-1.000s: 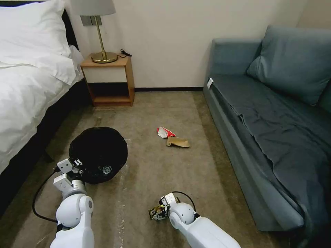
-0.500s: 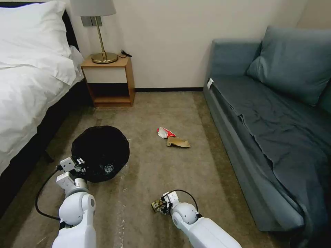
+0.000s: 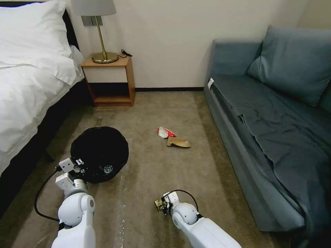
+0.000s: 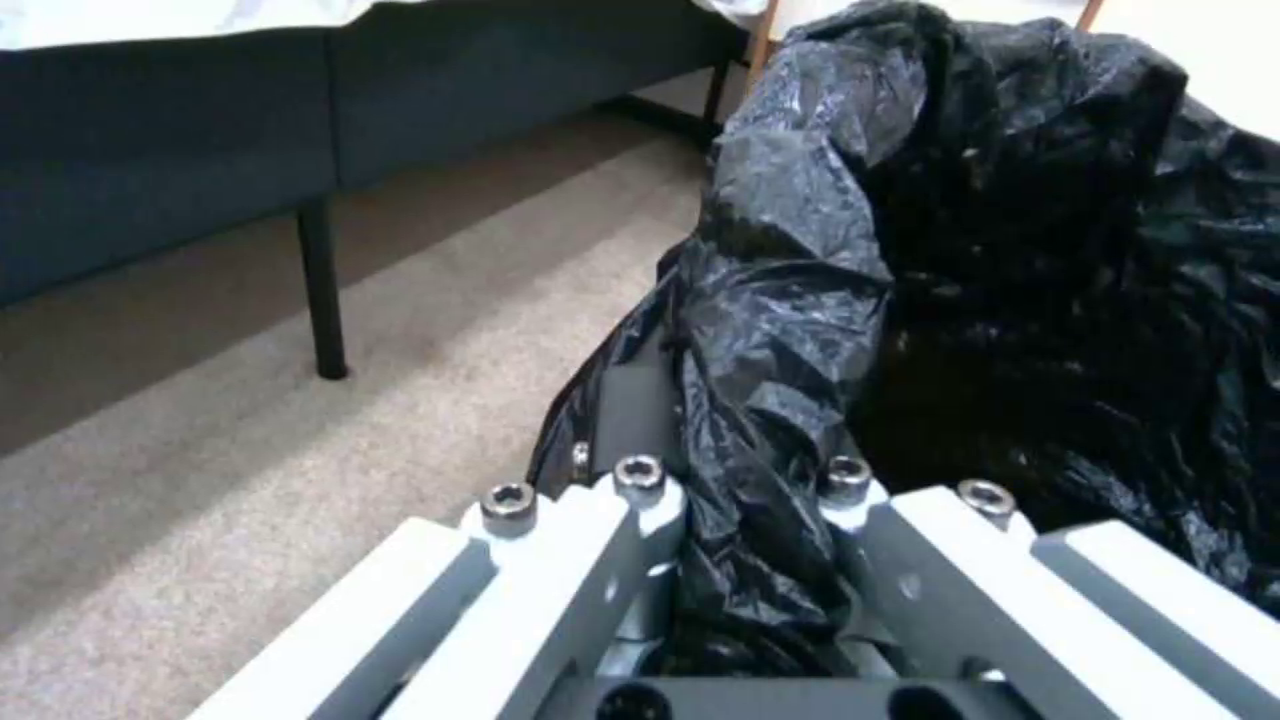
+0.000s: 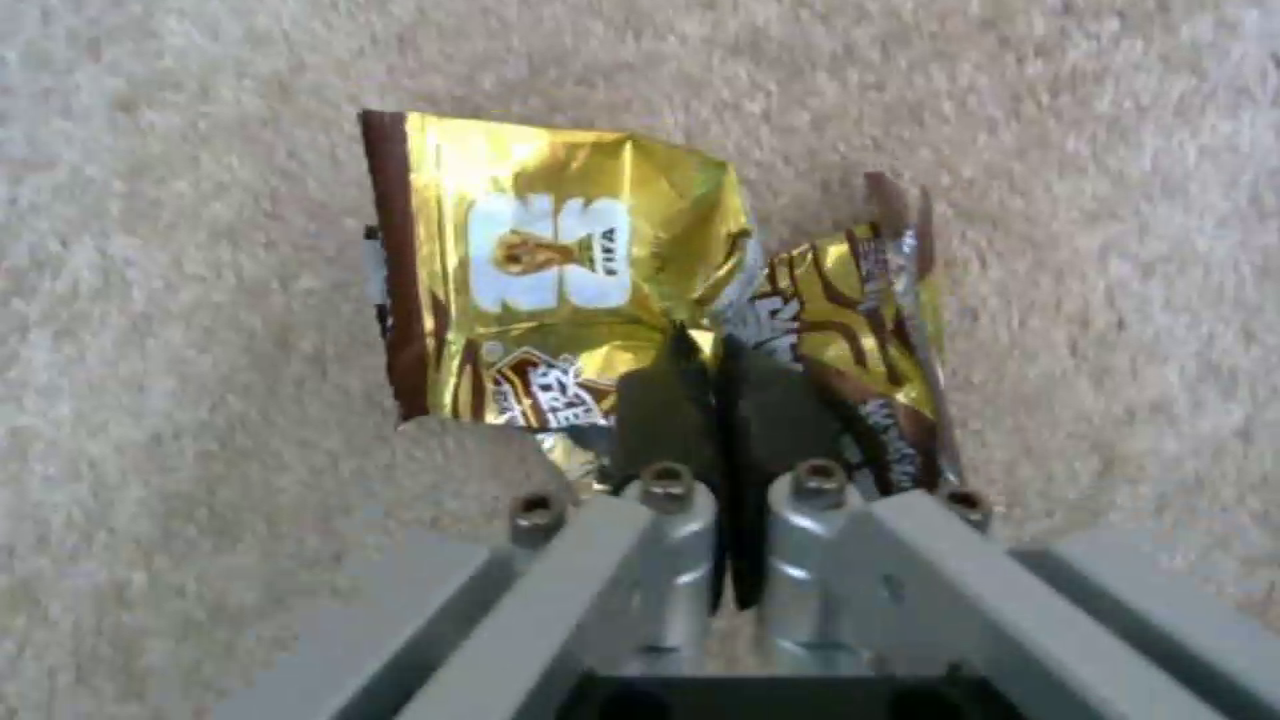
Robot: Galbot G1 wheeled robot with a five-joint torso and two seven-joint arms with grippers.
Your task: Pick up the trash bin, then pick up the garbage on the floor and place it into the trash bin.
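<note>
Head view puts you in the middle of the collecting step: your left end effector point(image 3: 78, 164) is clenched on the near rim of the trash bin point(image 3: 100, 153), and your right end effector point(image 3: 160, 204) is low over the carpet with the gold-brown foil wrapper point(image 3: 158, 204) pinched at its tip. In the left wrist view the two fingers point(image 4: 640, 500) stand on either side of a fold of the black bag liner point(image 4: 800, 330), one outside and one inside the rim, so your grip is on the bin. In the right wrist view the dark pads point(image 5: 663, 400) are pressed together on the lower middle of the crumpled wrapper, which fans out beyond them over the carpet; whether it has cleared the floor you cannot tell.

The bin sits between the bed point(image 3: 24, 86) and your right arm, well apart from the wrapper. Something small and pale lies inside the liner, too small to name. A red-and-white wrapper point(image 3: 165, 132) and a tan paper scrap point(image 3: 178, 142), touching each other, are on the floor near the sofa point(image 3: 276, 113).

Your next move, as I judge it, calls for raising the wrapper clear, carrying it across to above the bin's mouth, and releasing only once the foil is inside the rim; foil is light and may drift or cling to a pad.
</note>
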